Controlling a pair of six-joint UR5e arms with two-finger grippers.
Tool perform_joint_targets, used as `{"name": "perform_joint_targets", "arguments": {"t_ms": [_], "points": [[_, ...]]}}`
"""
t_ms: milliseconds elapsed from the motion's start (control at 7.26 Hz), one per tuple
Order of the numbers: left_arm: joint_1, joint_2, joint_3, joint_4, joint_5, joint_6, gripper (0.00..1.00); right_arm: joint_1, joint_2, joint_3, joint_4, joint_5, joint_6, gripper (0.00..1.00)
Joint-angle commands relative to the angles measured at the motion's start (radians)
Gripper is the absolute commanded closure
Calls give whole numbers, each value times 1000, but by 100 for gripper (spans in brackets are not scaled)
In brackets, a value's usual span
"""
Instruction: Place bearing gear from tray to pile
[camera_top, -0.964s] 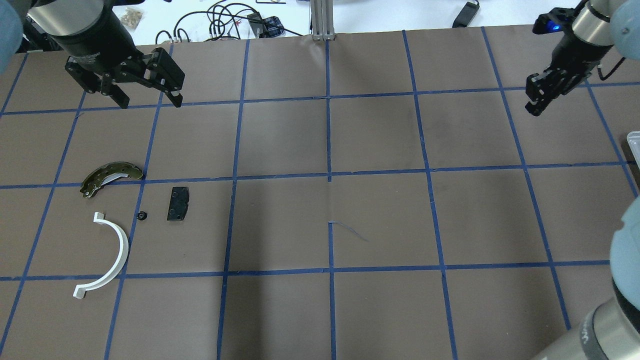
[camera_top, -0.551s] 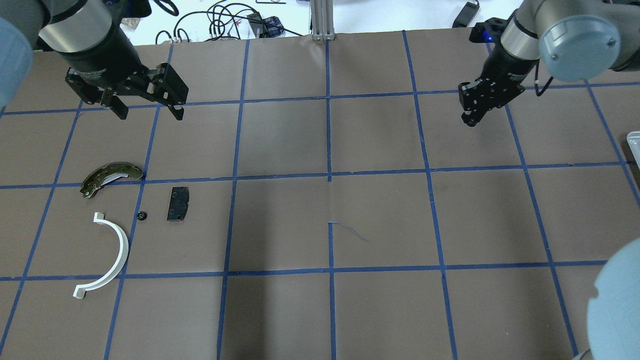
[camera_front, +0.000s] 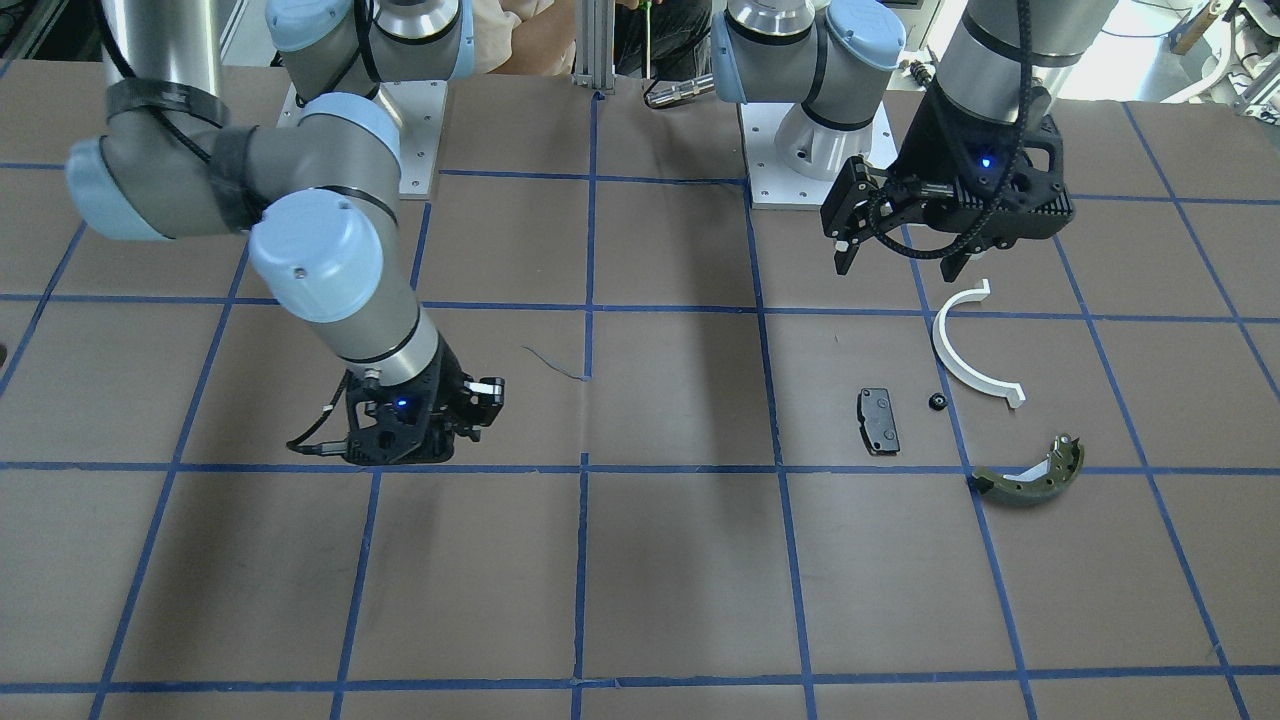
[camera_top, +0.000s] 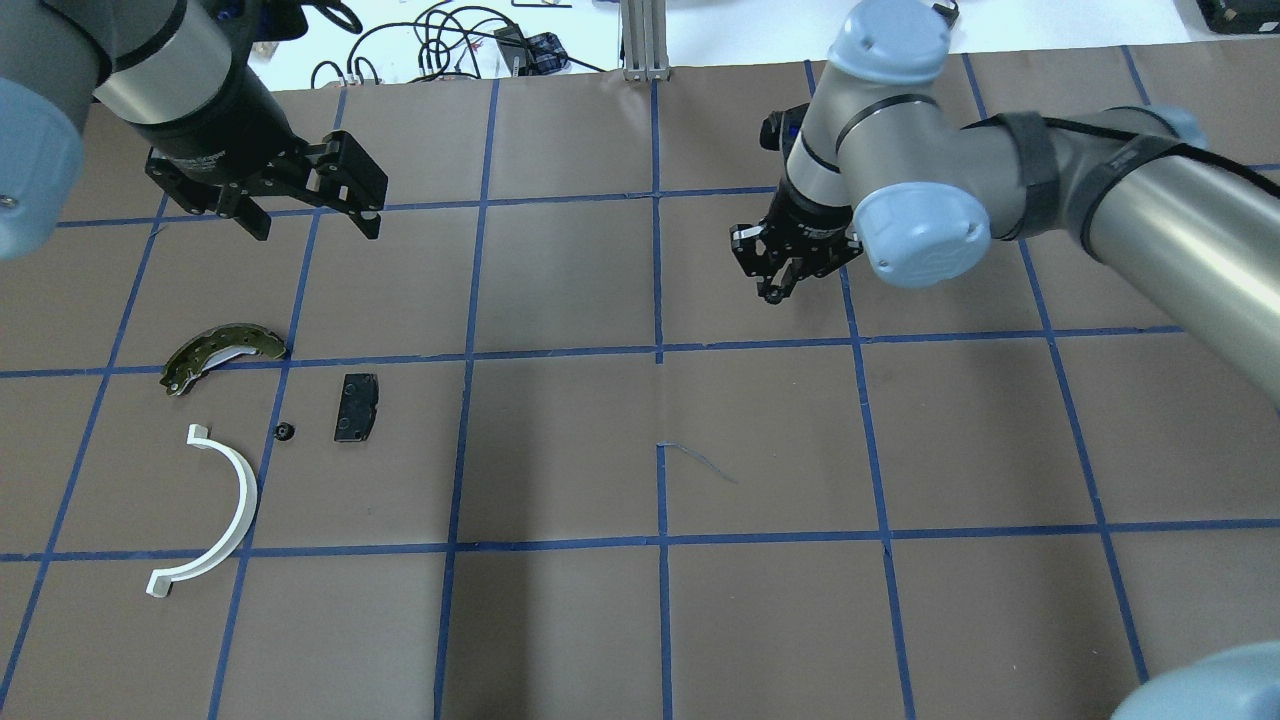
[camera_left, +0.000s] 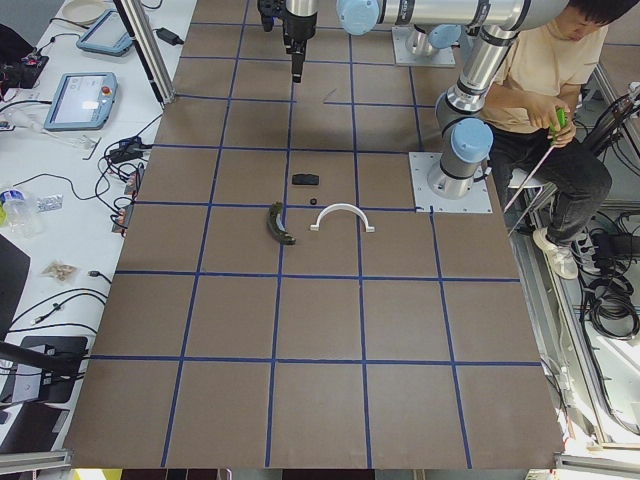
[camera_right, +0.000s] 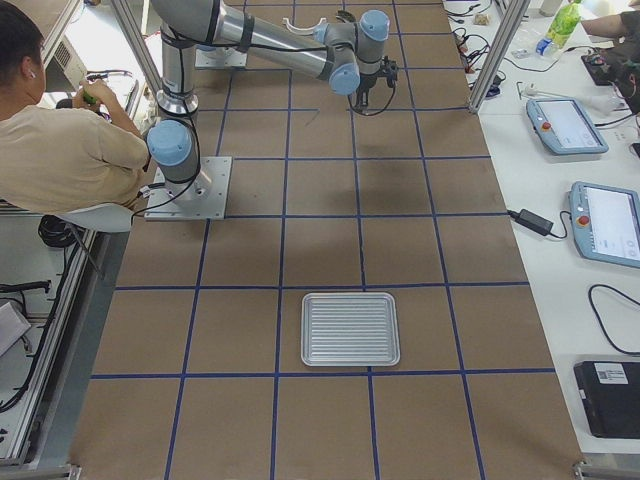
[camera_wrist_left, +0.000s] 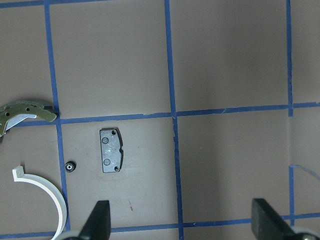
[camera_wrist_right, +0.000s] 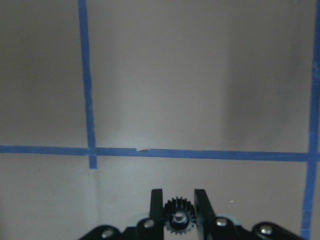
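My right gripper (camera_top: 775, 290) is shut on a small black bearing gear (camera_wrist_right: 178, 219), which the right wrist view shows clamped between the fingers above bare table. It hangs right of the table's middle, also seen in the front view (camera_front: 480, 400). The pile lies at the left: a black rectangular pad (camera_top: 356, 407), a white half-ring (camera_top: 225, 510), an olive-green brake shoe (camera_top: 220, 352) and a small black gear (camera_top: 284, 432). My left gripper (camera_top: 316, 228) is open and empty, held above the table beyond the pile.
A ribbed metal tray (camera_right: 350, 328) lies at the table's right end, with nothing in it. Blue tape lines grid the brown table. Cables and a post (camera_top: 645, 40) lie past the far edge. A person (camera_right: 60, 150) sits behind the robot.
My right arm has swung left from the table's right edge to right of the middle, gripper shut. My left gripper has shifted slightly right and stays open.
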Motion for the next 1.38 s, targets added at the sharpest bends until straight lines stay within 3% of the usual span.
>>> {"name": "perform_joint_targets", "arguments": {"t_ms": [0, 551, 689, 827, 1240], "points": [[0, -19, 15, -3, -3, -11, 0, 160, 27, 92, -197, -1, 195, 100], [-1, -16, 12, -7, -2, -8, 0, 289, 150, 86, -342, -1, 307, 99], [-1, -17, 12, -7, 1, -6, 0, 292, 156, 85, -372, -1, 308, 37], [0, -19, 14, -7, 1, -5, 0, 291, 154, 83, -376, -8, 298, 0], [6, -82, -11, -9, -2, 3, 0, 199, 112, 45, -318, -19, 221, 0]]}}
